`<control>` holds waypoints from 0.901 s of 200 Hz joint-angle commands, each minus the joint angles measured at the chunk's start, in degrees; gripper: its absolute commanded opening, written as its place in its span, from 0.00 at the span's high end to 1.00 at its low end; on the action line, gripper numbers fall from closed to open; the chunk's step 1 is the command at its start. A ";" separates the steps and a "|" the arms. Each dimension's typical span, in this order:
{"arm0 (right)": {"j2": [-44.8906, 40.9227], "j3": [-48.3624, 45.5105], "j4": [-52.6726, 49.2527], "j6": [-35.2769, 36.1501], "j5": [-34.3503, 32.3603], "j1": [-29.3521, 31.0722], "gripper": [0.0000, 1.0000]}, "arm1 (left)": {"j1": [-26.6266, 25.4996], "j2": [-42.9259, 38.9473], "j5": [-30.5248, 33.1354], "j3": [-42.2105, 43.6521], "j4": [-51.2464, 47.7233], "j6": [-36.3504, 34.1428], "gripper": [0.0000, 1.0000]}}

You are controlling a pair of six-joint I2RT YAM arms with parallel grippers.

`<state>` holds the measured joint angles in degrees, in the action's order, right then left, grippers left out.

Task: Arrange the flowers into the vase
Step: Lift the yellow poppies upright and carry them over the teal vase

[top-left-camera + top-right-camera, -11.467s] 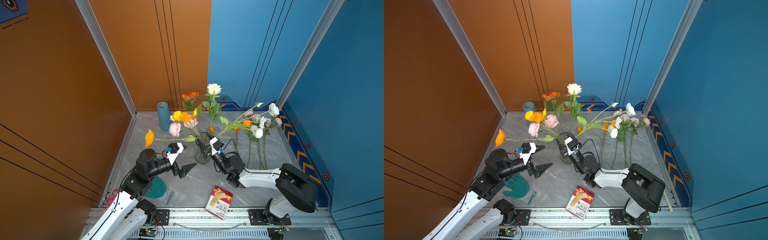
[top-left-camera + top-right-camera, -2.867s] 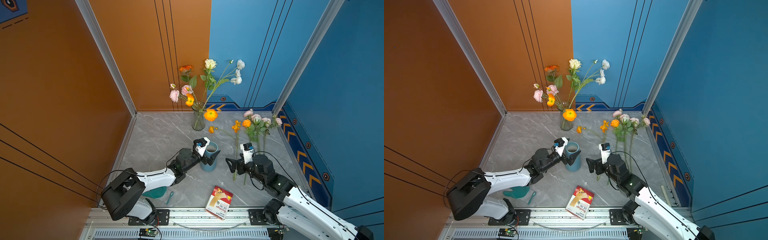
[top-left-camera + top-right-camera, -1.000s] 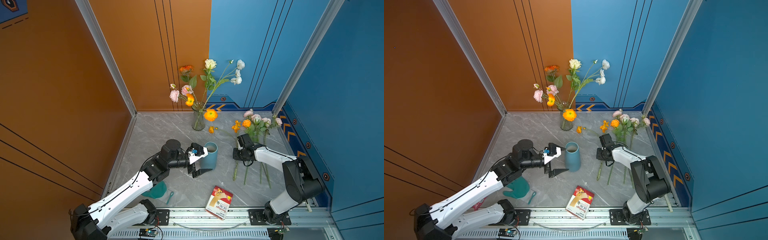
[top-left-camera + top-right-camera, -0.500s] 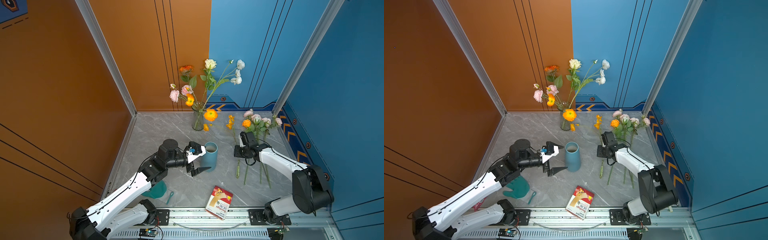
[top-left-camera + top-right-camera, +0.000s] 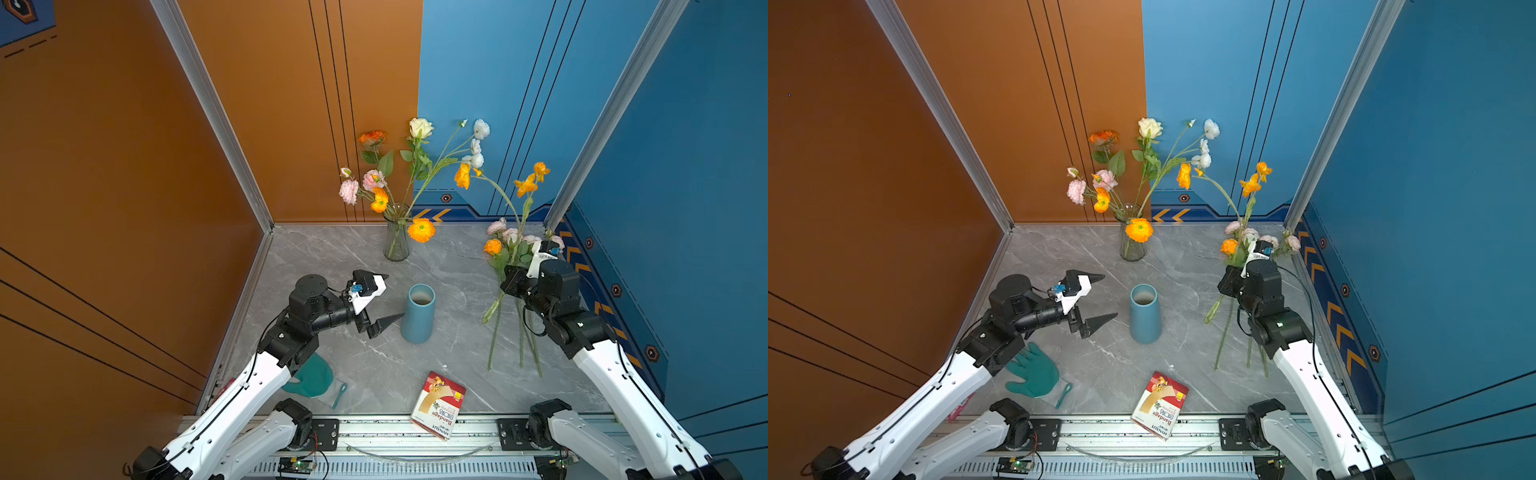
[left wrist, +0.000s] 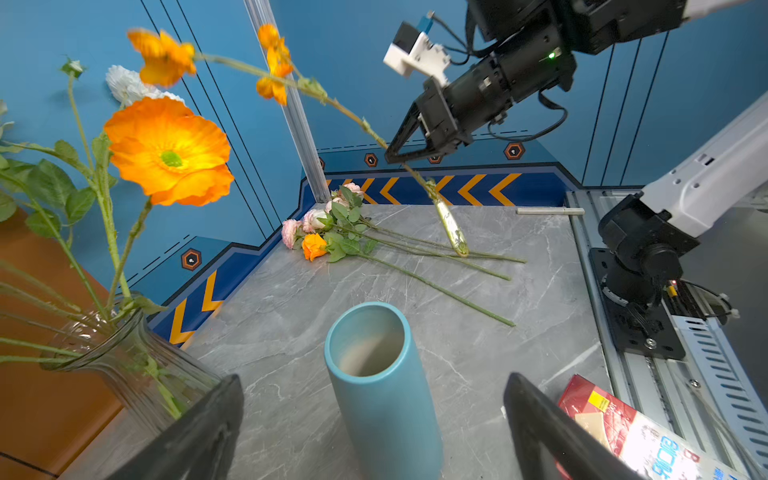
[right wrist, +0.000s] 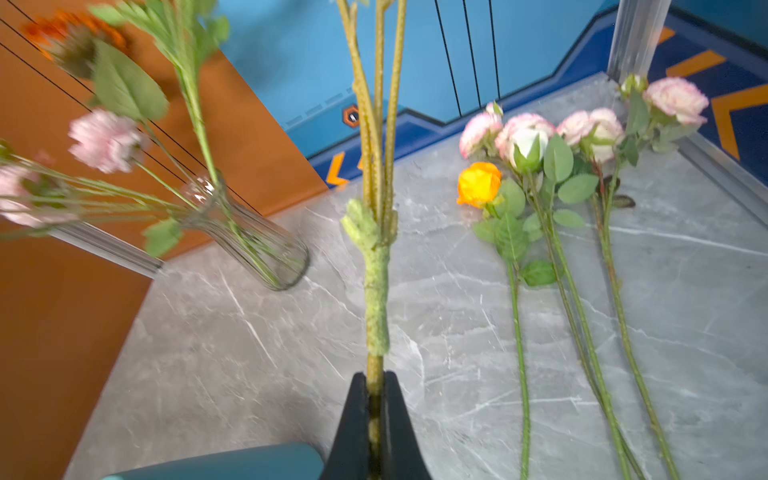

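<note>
The right pincer [image 7: 375, 376] pinches a tilted stem [image 7: 376, 291]; the blue vase [image 5: 419, 316] stands to its left (left pincer [image 5: 395, 296] gapes, empty).

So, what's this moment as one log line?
left gripper: open, near blue vase | right gripper: shut on orange-flowered stem | other flowers: some in glass vase, rest lying on table

Both arms extended: left tool [image 5: 395, 296] wide open, right tool [image 7: 376, 382] clamped.
Left arm [image 5: 257, 374] reaches forward from the front rail, elbow up, wrist roughly level, with the tool aimed toward the middle, jaws spread wide and holding nothing. Right arm [image 5: 602, 365] runs up the right side with the wrist angled down and inward, jaws pinched tight on a flower stem [image 7: 376, 291].
</note>
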<state>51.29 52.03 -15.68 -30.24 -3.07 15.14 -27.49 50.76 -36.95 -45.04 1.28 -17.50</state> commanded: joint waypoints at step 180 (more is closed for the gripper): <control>17.32 -1.36 54.26 41.01 -9.39 37.51 1.00 | 3.14 1.30 -9.46 -0.52 2.32 4.07 0.02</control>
<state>67.40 50.28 36.18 8.84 -9.39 52.36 -24.75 52.03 -44.31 -45.04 3.03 -14.48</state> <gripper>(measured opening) 0.056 0.979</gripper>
